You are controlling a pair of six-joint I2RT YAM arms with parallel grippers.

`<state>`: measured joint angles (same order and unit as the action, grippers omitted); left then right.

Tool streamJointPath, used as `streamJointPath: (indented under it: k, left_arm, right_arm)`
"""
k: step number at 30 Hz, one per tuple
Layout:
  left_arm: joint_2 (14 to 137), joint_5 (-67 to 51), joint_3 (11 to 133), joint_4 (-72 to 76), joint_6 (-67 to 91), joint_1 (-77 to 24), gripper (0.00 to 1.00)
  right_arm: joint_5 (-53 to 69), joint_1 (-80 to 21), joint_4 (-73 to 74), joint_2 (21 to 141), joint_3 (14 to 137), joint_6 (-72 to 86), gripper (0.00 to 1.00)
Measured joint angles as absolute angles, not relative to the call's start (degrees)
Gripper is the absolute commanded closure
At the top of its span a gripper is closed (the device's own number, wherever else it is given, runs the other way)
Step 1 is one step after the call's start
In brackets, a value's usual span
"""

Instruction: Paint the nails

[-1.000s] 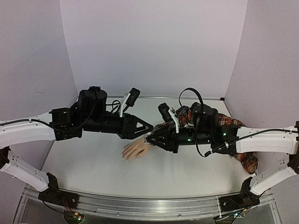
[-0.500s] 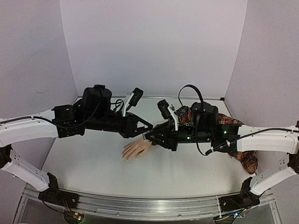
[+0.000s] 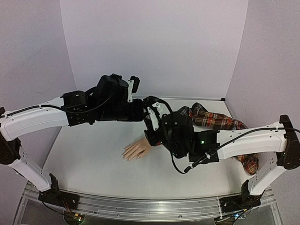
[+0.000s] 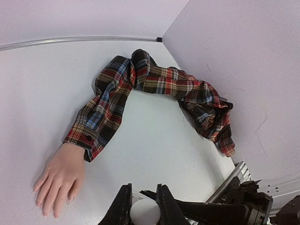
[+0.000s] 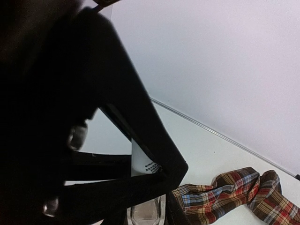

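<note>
At the bottom edge of my left wrist view, my left pincer (image 4: 143, 199) has just clamped shut on the small round white cap (image 4: 144, 213). A second ago it was already right up against my right pincer (image 5: 147, 204), which grips the small clear bottle (image 5: 146, 216). Uncapping probably comes next. At lower left the pale flesh-coloured mannequin hand (image 4: 58, 176) shows its nails (image 4: 44, 208), with the red plaid sleeve (image 4: 101, 117) beyond.
</note>
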<state>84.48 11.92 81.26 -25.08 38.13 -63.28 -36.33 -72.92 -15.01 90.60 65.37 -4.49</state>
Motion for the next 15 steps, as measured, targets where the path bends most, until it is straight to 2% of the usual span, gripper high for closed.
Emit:
streamJointPath:
  k: [1, 2, 3, 5, 9, 15]
  left_arm:
    - [83.8, 11.0, 80.3, -24.0, 38.3, -63.2, 0.43]
    - [82.8, 10.1, 79.2, -23.1, 38.2, -63.2, 0.34]
    - [81.2, 8.6, 77.1, -21.2, 37.9, -63.1, 0.28]
    - [76.0, 4.5, 70.9, -17.0, 37.5, -62.7, 0.22]
    - [66.2, -3.0, 62.8, -10.2, 36.0, -62.2, 0.2]
    - [63.4, -14.1, 61.3, 0.0, 34.6, -61.8, 0.33]
  right_arm:
    - [-35.0, -72.8, -15.6, 89.8, 64.4, -5.2, 1.0]
    - [-33.4, -72.6, -16.0, 88.9, 63.5, -5.7, 1.0]
    - [-30.2, -72.1, -16.4, 87.4, 62.1, -5.9, 1.0]
    - [-22.2, -70.7, -16.4, 83.5, 58.6, -5.7, 1.0]
    - [-4.7, -66.4, -15.9, 75.8, 54.3, -2.8, 1.0]
    - [15.8, -64.2, -16.7, 72.0, 54.0, 2.8, 1.0]
